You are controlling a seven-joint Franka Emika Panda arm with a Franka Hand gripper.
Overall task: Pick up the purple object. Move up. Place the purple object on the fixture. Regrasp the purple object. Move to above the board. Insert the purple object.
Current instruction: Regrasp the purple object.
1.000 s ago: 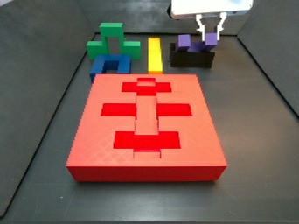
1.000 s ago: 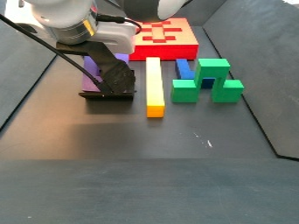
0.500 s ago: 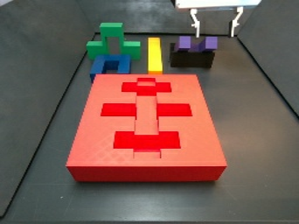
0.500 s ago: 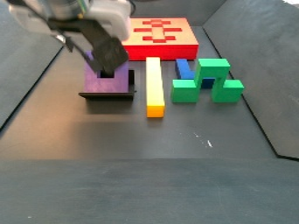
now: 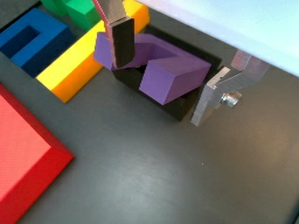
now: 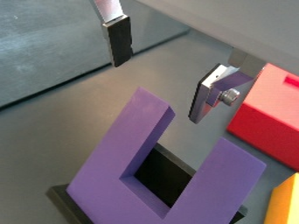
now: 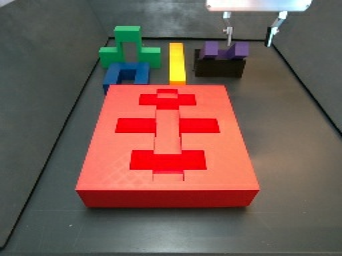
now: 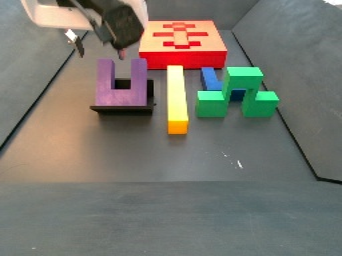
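Note:
The purple object [image 7: 225,50] rests on the dark fixture [image 7: 221,68], its two prongs up, to the right behind the red board [image 7: 120,160]. My gripper [image 7: 250,33] hangs open above it, a little to the right, touching nothing. In both wrist views the purple object [image 5: 170,74] [image 6: 128,157] lies below the open gripper [image 5: 163,90] [image 6: 160,87], clear of both plates. A side view shows the purple object [image 8: 120,85] lying on the fixture [image 8: 123,108] in front of the board [image 8: 221,50].
A yellow bar [image 7: 178,62] lies between the fixture and a blue block [image 7: 124,76], with a green arch-shaped block [image 7: 127,45] behind. Dark walls close in the floor on both sides.
The gripper has opened, let go of the purple object and risen above it. The purple object stays on the fixture.

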